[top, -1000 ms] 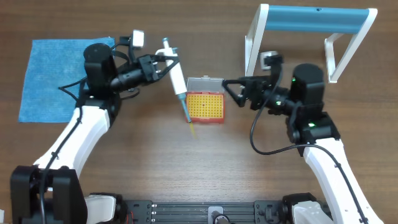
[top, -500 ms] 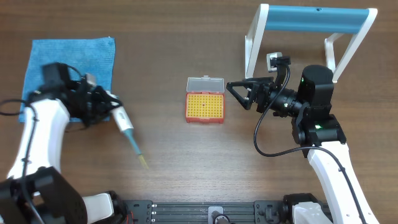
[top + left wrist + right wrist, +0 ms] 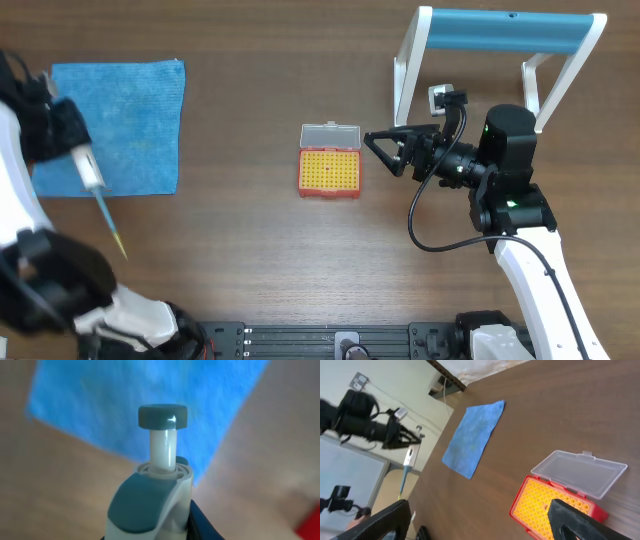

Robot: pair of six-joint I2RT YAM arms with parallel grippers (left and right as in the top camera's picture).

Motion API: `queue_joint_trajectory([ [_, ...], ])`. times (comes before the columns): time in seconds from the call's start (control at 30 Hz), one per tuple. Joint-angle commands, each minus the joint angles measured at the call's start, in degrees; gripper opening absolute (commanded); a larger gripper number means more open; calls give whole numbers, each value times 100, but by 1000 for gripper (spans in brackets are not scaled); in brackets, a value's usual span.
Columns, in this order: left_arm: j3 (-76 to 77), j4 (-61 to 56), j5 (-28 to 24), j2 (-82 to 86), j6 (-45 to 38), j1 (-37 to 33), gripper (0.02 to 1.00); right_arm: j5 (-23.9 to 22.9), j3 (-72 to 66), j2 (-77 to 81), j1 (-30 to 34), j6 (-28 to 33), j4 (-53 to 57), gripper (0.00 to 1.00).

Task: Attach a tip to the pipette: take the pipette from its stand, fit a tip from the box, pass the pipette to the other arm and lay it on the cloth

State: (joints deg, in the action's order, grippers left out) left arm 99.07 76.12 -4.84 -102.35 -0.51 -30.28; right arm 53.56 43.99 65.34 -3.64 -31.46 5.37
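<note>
My left gripper point(image 3: 68, 138) is shut on the white and grey pipette point(image 3: 88, 168), held raised at the far left by the blue cloth point(image 3: 115, 120). A yellow tip point(image 3: 117, 243) sits on the pipette's lower end. The left wrist view looks along the pipette's grey plunger point(image 3: 162, 415), with the cloth point(image 3: 150, 395) blurred beneath. The red tip box point(image 3: 330, 173), lid open, lies mid-table. My right gripper point(image 3: 385, 150) is open and empty just right of the box; its view shows the box point(image 3: 555, 502), the cloth point(image 3: 472, 437) and the pipette point(image 3: 408, 457) far off.
The white and blue pipette stand point(image 3: 500, 45) rises at the back right, behind the right arm. Bare wooden table point(image 3: 250, 260) spreads between cloth and tip box and along the front.
The left arm has swung the pipette from beside the tip box far to the left, to the cloth's near left side. The right gripper has stayed put over the last half second.
</note>
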Motion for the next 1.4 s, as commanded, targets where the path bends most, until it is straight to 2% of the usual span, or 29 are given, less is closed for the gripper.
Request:
queue_joint_trajectory([
  [0.03, 2260, 260, 289, -1797, -247, 170, 29, 92, 44, -55, -127, -146, -2, 895],
  [0.1, 3132, 439, 376, -2503, -483, 271, 27, 94, 44, -55, -192, -146, -2, 897],
  [0.17, 3613, 549, 787, -2946, -520, 352, 27, 92, 44, -55, -247, -151, -2, 897],
  [0.23, 3912, 623, 1075, -3335, -911, 472, 27, 92, 44, -55, -313, -151, -2, 895],
  [0.27, 3917, 619, 1532, -3523, -1115, 586, 27, 90, 44, -55, -382, -157, -2, 899],
  [0.37, 3915, 614, 2227, -3777, -1397, 756, 27, -127, 44, -55, -553, -352, -2, 897],
  [0.53, 3912, 352, 2181, -3991, -1504, 822, 27, -400, 44, -46, -909, -411, -2, 895],
  [0.63, 3912, 208, 2085, -4116, -1556, 813, 27, -407, 44, -15, -1091, -411, -2, 895],
  [1.0, 3910, -289, 852, -4422, -1993, 820, 27, -472, 44, -13, -1163, -496, -4, 897],
  [1.4, 3910, -551, 866, -4627, -1989, 813, 27, -501, 44, -11, -1163, -647, -4, 895],
])
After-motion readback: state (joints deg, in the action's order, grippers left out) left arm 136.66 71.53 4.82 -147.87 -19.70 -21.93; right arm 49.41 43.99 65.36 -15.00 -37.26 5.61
